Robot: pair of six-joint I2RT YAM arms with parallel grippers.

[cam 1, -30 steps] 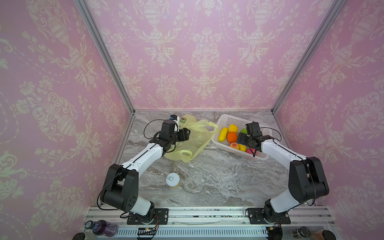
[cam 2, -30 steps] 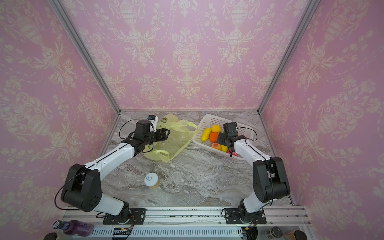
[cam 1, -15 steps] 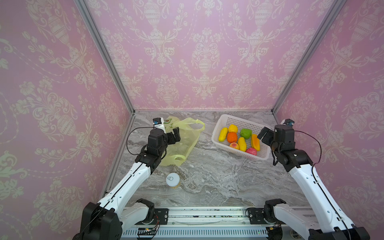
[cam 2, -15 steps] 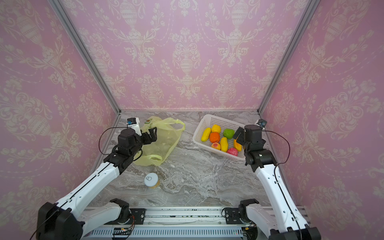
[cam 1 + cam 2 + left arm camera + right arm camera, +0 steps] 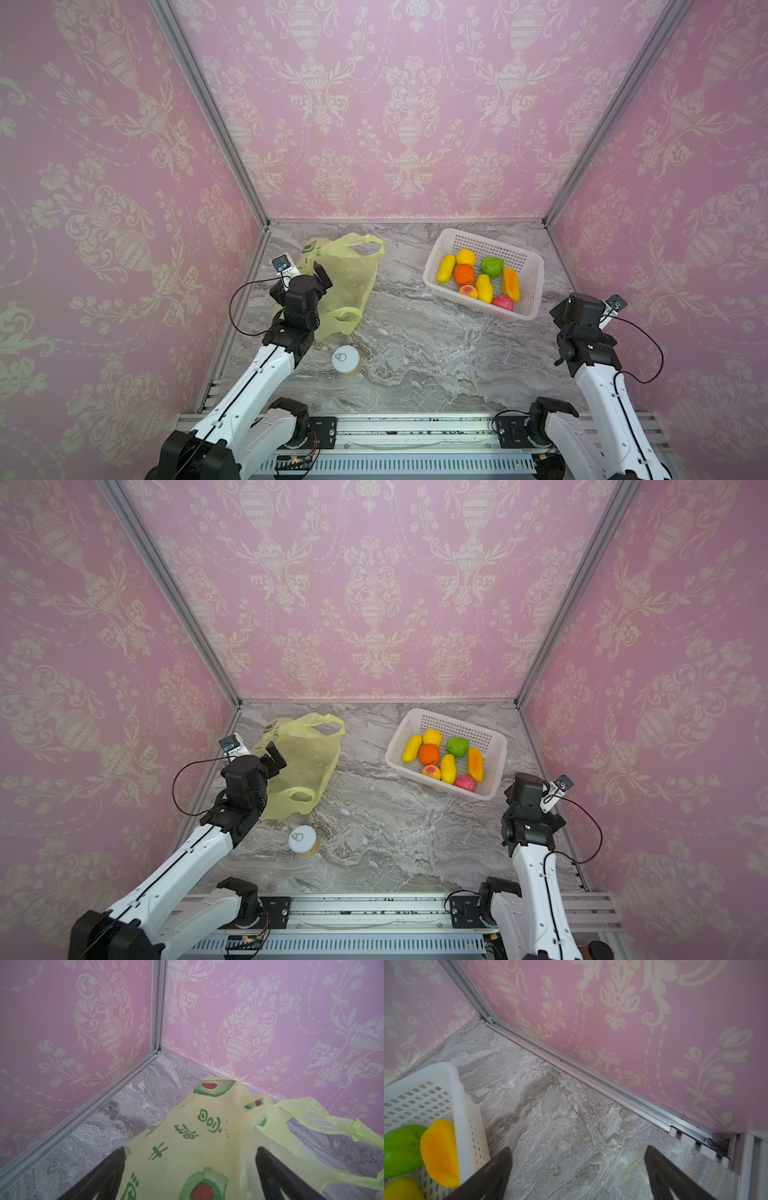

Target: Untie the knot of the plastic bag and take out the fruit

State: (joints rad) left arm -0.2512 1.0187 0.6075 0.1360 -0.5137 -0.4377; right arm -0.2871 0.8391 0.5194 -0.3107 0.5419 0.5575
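Since a second ago I see both arms pulled back. The left gripper (image 5: 191,1149), which was low over the plastic bag (image 5: 349,274), now hangs above the bag's left side with its jaws spread wide and nothing clamped. The right gripper (image 5: 577,1148) has left the white basket (image 5: 490,245) and hovers over bare marble by the right edge, also fully spread and empty. The bag has slumped toward the far left corner, lying flat with its two handle loops apart. The fruit (image 5: 478,278), eight pieces, sits uncovered in the basket near the far right corner. A can (image 5: 345,360) stands near the bag, toward the near edge. The surface (image 5: 436,353) is grey veined marble, enclosed by pink damask-papered walls (image 5: 411,104) joined with aluminium posts.
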